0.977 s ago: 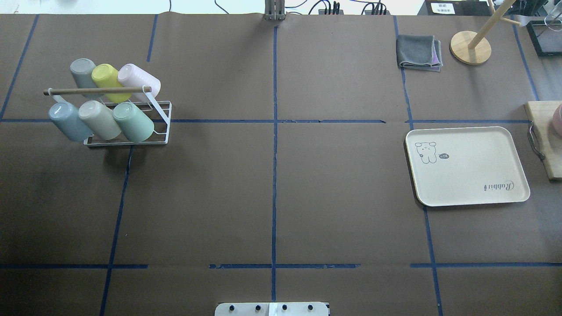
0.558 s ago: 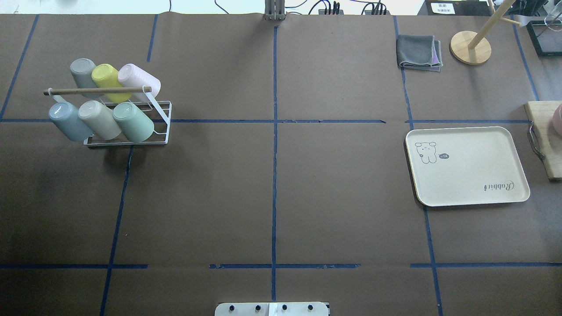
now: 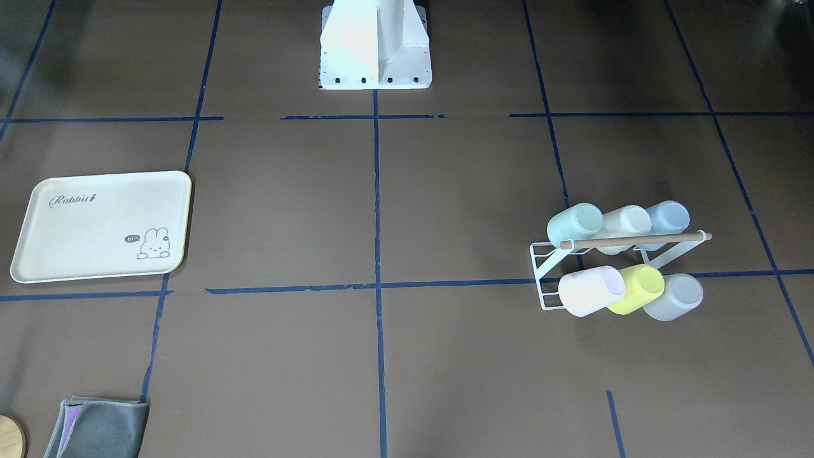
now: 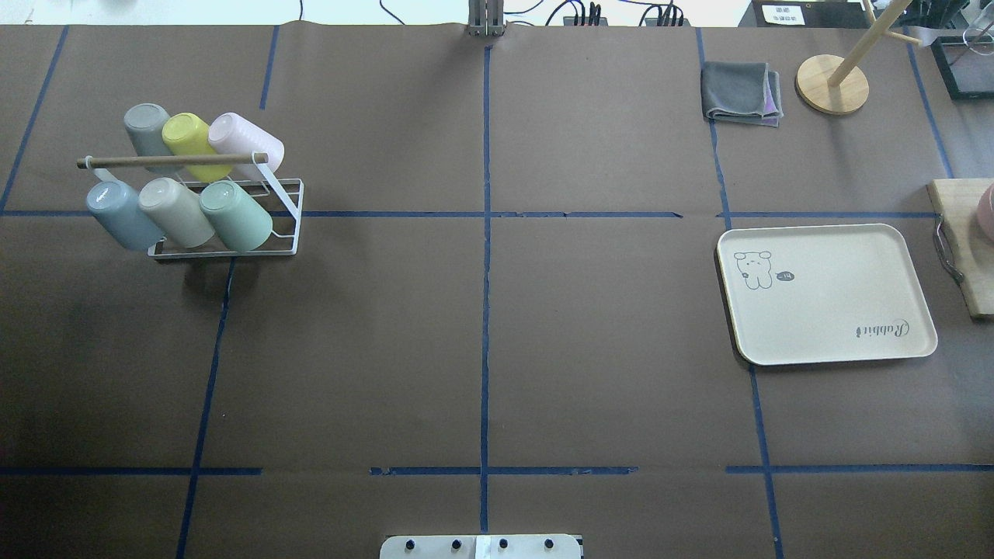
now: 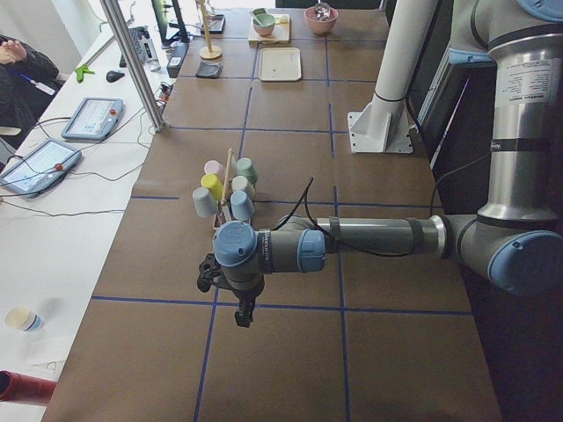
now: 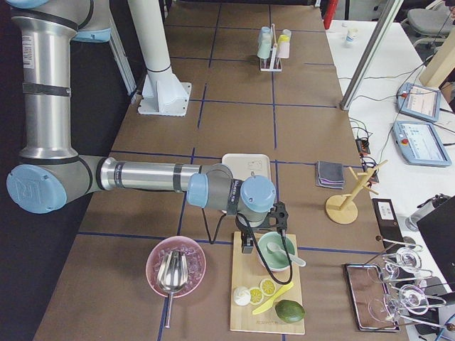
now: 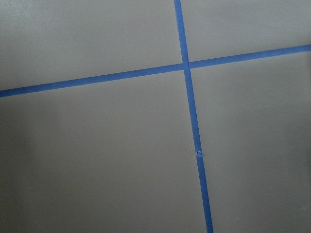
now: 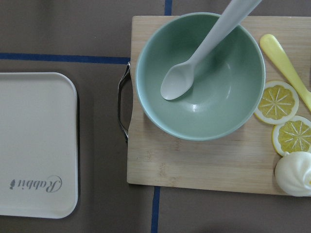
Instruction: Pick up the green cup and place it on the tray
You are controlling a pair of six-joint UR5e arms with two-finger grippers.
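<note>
The green cup (image 4: 235, 215) sits tilted on the wire rack (image 4: 299, 221), at the end of the row nearer the robot, pressed against the cream cup (image 4: 175, 211), with the wooden bar (image 4: 171, 161) running over the rack behind it. The tray (image 4: 827, 295) lies well apart, across the tabletop (image 4: 606, 326) on the robot's right.

The left end effector (image 5: 242, 318) hangs over bare tabletop, away from the rack. Its fingers are wide apart. The same goes for the right end effector (image 6: 246, 246), which hovers over the green bowl (image 8: 218, 102) on the wooden board (image 8: 194, 165) just beside the tray.

What worries me is the crowding. A finger going in on the cream cup's side could nudge that cup or drag the light-looking rack. A straight-up lift might also catch the cup on its peg. The long carry gives the smooth cup time to slip, and the right arm is parked close to the drop spot.
</note>
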